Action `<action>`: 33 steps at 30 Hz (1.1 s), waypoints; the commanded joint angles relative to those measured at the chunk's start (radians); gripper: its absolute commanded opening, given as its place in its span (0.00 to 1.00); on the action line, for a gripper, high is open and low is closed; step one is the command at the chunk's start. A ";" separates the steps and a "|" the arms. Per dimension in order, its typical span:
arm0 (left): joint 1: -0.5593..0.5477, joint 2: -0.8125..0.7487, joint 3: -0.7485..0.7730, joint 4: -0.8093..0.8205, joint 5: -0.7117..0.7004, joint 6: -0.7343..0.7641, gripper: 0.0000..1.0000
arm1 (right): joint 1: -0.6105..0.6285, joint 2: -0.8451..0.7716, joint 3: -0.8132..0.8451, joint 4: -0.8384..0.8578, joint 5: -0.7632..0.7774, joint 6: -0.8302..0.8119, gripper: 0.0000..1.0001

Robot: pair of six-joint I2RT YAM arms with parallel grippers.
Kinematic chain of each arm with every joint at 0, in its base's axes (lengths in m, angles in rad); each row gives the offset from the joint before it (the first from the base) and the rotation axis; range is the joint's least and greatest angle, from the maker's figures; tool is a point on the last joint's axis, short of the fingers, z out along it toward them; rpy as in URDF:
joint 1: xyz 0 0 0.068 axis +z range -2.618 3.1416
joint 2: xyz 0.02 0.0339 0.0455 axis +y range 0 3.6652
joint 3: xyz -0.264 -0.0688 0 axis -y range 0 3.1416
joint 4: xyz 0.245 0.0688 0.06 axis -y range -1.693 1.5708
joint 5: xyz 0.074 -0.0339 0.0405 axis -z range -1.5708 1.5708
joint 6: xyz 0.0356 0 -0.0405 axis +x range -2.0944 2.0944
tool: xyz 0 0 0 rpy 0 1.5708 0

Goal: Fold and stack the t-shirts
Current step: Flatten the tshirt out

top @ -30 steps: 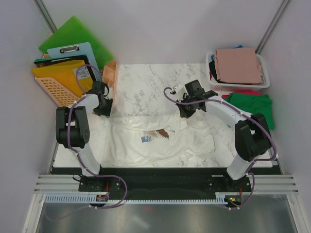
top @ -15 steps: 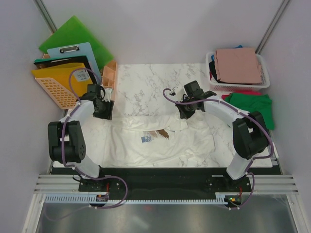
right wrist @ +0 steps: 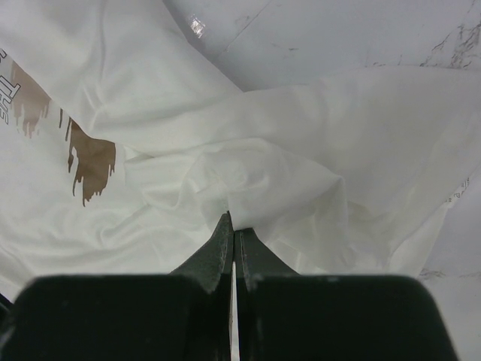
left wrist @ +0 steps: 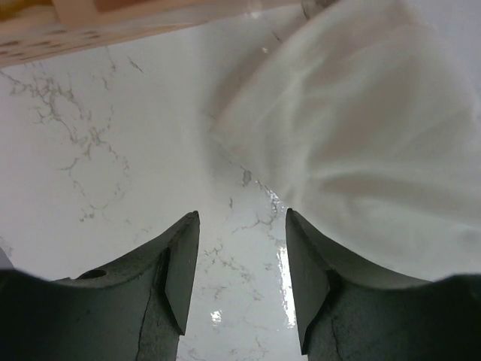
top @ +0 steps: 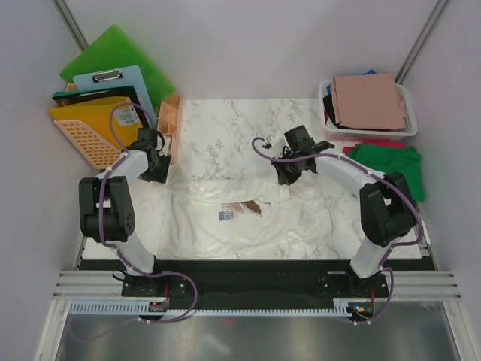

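A cream-white t-shirt (top: 248, 226) lies crumpled across the near half of the marble table, its small blue-and-brown print (top: 239, 210) facing up. My right gripper (top: 284, 179) is shut on a bunched fold of that shirt's far edge (right wrist: 263, 158); in the right wrist view the fingertips (right wrist: 231, 226) pinch the cloth. My left gripper (top: 155, 174) hovers open over bare marble, just left of the shirt's sleeve (left wrist: 361, 128), with nothing between the fingers (left wrist: 242, 226). A dusty-pink t-shirt (top: 368, 101) lies folded in the basket. A green t-shirt (top: 391, 162) lies at the right edge.
A white mesh basket (top: 411, 126) stands at the back right, with red cloth (top: 376, 142) showing beneath it. At the back left are green boards (top: 113, 56), a blue clipboard (top: 120, 79), an orange crate (top: 86, 131) and a small peach box (top: 169, 113).
The left arm has swung its elbow, and its open gripper has shifted slightly left and back beside the sleeve. The right gripper has kept its hold on the shirt, almost still.
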 commanded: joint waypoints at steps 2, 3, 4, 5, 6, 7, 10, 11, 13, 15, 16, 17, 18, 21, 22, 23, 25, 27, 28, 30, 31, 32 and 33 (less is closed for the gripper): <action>0.004 0.039 0.081 0.057 -0.061 -0.023 0.57 | 0.009 0.003 -0.005 0.018 -0.027 -0.014 0.00; 0.006 0.046 0.090 0.060 -0.059 -0.023 0.57 | 0.009 0.003 -0.005 0.016 -0.025 -0.015 0.00; 0.004 0.054 0.093 0.060 -0.054 -0.023 0.57 | 0.009 0.004 -0.005 0.016 -0.022 -0.015 0.00; 0.004 0.066 0.095 0.066 -0.048 -0.026 0.57 | 0.009 0.006 -0.007 0.016 -0.022 -0.017 0.00; 0.004 0.072 0.101 0.068 -0.042 -0.030 0.57 | 0.009 0.006 -0.007 0.016 -0.020 -0.018 0.00; 0.004 0.079 0.104 0.068 -0.022 -0.032 0.57 | 0.010 0.007 -0.008 0.018 -0.019 -0.020 0.00; 0.004 0.111 0.112 0.062 0.027 -0.035 0.57 | 0.009 0.009 -0.010 0.018 -0.008 -0.025 0.00; 0.004 0.120 0.112 0.060 0.030 -0.037 0.57 | 0.010 0.011 -0.010 0.018 -0.008 -0.025 0.00; 0.004 0.145 0.118 0.059 0.018 -0.038 0.57 | 0.009 0.012 -0.010 0.018 -0.014 -0.025 0.00; 0.006 0.158 0.121 0.068 0.016 -0.035 0.56 | 0.009 0.014 -0.010 0.018 -0.017 -0.023 0.00; 0.006 0.169 0.123 0.069 0.016 -0.037 0.56 | 0.010 0.014 -0.010 0.018 -0.017 -0.023 0.00; 0.006 0.174 0.129 0.071 0.021 -0.040 0.56 | 0.010 0.014 -0.010 0.018 -0.019 -0.023 0.00; 0.006 0.180 0.133 0.071 0.022 -0.040 0.56 | 0.010 0.015 -0.010 0.018 -0.020 -0.023 0.00; 0.006 0.203 0.153 0.077 0.007 -0.037 0.54 | 0.010 0.020 -0.011 0.016 -0.020 -0.025 0.00; 0.006 0.215 0.159 0.077 0.002 -0.034 0.52 | 0.010 0.021 -0.011 0.016 -0.020 -0.025 0.00; 0.006 0.218 0.167 0.077 0.004 -0.033 0.50 | 0.010 0.021 -0.011 0.018 -0.017 -0.025 0.00; 0.007 0.229 0.172 0.074 0.008 -0.037 0.36 | 0.010 0.021 -0.010 0.018 -0.019 -0.023 0.00; 0.006 0.244 0.175 0.069 0.005 -0.041 0.02 | 0.010 0.021 -0.010 0.016 -0.022 -0.023 0.00; 0.007 0.247 0.173 0.069 0.007 -0.041 0.02 | 0.010 0.021 -0.010 0.016 -0.020 -0.023 0.00; 0.006 0.247 0.161 0.071 0.010 -0.043 0.02 | 0.010 0.026 -0.008 0.016 -0.020 -0.023 0.00; 0.006 0.243 0.156 0.071 0.019 -0.043 0.02 | 0.012 0.027 -0.008 0.016 -0.019 -0.025 0.00; 0.006 0.234 0.144 0.076 0.025 -0.040 0.02 | 0.012 0.024 -0.008 0.019 -0.016 -0.028 0.00; 0.006 0.209 0.137 0.079 0.039 -0.038 0.02 | 0.013 0.021 -0.010 0.018 -0.019 -0.031 0.00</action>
